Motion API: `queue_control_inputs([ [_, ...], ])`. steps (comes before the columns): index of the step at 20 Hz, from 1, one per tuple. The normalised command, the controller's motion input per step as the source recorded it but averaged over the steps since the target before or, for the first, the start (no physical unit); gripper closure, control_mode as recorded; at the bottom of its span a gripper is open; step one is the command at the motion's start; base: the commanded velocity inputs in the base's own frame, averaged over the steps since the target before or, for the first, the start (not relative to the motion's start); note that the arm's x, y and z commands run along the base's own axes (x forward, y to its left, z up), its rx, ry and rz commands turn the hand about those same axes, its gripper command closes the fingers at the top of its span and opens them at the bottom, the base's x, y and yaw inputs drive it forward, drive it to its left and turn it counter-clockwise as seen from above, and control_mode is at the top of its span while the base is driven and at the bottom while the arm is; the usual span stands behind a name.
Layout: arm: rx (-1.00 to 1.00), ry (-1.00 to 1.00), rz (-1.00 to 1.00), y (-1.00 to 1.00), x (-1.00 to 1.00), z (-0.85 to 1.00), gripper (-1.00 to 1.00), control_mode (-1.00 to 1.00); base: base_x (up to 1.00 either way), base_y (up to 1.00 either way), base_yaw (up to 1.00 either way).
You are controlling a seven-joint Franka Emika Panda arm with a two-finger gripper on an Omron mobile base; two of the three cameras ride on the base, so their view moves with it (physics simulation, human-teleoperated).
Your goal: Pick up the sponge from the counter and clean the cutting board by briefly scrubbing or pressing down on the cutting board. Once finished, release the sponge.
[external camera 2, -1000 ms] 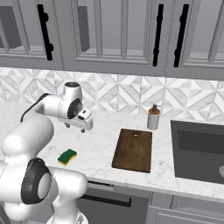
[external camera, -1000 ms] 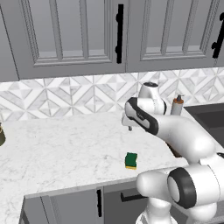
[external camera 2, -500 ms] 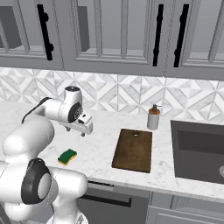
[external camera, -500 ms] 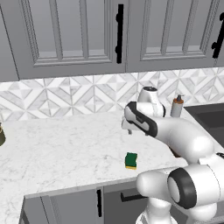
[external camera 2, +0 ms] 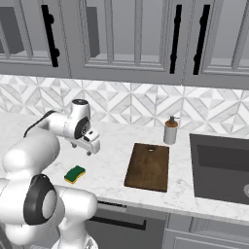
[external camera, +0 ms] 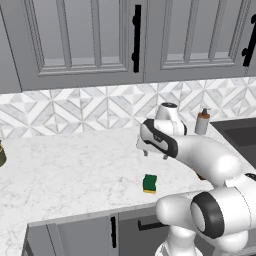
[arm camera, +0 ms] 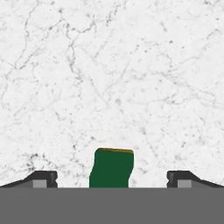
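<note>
Change: gripper (external camera 2: 91,146) has come lower and nearer the sponge since a second ago; sponge and board unmoved.
Counter (external camera: 70,170): white marble; carries all items.
Cutting board (external camera 2: 149,165): flat, right of the sponge, well apart from it.
Gripper: above the counter, fingers spread wide, holding nothing.
Sponge (arm camera: 112,168): green side up near the front edge, between the fingertips (arm camera: 42,178) in the hand view.

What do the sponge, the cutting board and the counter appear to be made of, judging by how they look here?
The sponge: apparently soft foam, a matte dark green scouring layer over a yellow base.
The cutting board: seemingly wood, dark brown with faint grain streaks and a dull finish.
The counter: marble or a marble-look stone, white with thin grey veining and smooth; which of the two cannot be told from a rendering.
</note>
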Motion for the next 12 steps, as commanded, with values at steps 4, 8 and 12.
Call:
queue_control_inputs([
  [4, 0.02, 0.08, -0.19, 0.00, -0.38, -0.18, -1.00, -1.00, 0.00, 0.00, 0.00],
  [8, 0.00, 0.07, -0.17, 0.03, -0.41, -0.33, -1.00, -1.00, 0.00, 0.00, 0.00],
  [12, -0.01, 0.03, -0.09, 0.00, -0.32, -0.36, -1.00, -1.00, 0.00, 0.00, 0.00],
])
